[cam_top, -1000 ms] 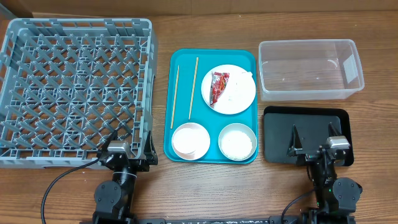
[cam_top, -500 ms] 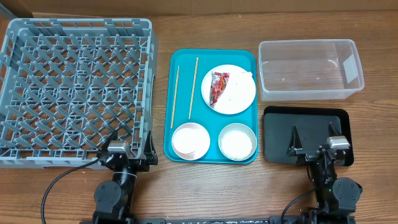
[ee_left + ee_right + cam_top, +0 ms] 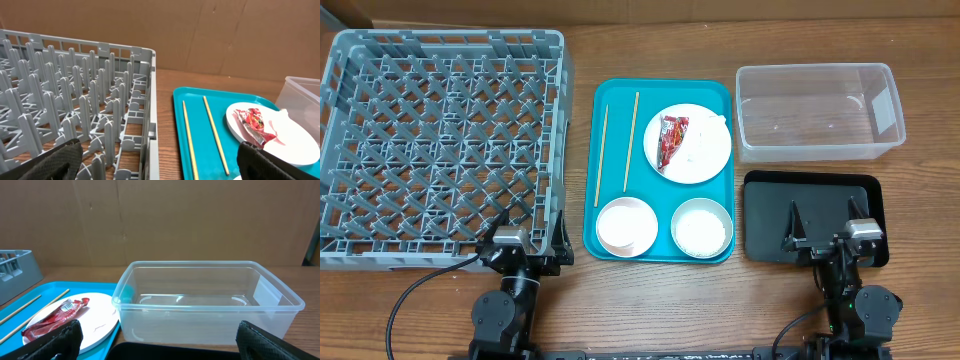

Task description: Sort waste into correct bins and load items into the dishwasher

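Grey dish rack (image 3: 75,125) takes up the whole left side, pegs sticking straight up. Just beside it sits a teal tray (image 3: 200,145) with two chopsticks (image 3: 187,137) lying roughly parallel, then a white plate (image 3: 292,142) with a red wrapper (image 3: 255,122) on it. A corner of a clear tub (image 3: 300,90) peeks in at far right. The left gripper (image 3: 159,147) has its dark fingers (image 3: 50,162) spread wide, one in each bottom corner.

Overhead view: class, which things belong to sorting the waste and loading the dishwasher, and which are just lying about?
Belong to the job: red wrapper, white plate, chopsticks, left bowl, right bowl, clear tub, black tray, grey rack.

Just there: teal serving tray, wooden table.
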`<action>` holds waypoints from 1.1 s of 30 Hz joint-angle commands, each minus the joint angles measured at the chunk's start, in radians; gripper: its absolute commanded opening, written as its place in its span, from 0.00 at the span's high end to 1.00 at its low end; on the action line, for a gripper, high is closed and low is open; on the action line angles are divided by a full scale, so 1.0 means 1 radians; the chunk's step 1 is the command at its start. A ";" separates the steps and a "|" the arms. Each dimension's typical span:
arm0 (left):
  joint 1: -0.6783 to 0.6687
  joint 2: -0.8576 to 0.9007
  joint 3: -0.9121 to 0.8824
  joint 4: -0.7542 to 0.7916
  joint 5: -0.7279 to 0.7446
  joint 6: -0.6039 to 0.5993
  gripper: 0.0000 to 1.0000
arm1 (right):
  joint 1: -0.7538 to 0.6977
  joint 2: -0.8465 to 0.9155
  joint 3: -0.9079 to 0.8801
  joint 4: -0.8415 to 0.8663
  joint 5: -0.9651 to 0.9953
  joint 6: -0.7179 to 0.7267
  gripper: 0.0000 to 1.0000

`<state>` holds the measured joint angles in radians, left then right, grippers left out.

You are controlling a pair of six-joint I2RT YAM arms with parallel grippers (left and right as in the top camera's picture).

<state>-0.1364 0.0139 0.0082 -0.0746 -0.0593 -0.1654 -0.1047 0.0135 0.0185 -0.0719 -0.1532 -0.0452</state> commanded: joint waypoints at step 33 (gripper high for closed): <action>0.005 0.510 0.827 -0.457 0.139 -0.074 0.00 | -0.002 0.417 0.752 -0.446 -0.276 0.255 0.00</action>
<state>-0.1364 0.3397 0.6312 -0.4213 0.0410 -0.2588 -0.1047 0.2722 0.5941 -0.4137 -0.4171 0.1978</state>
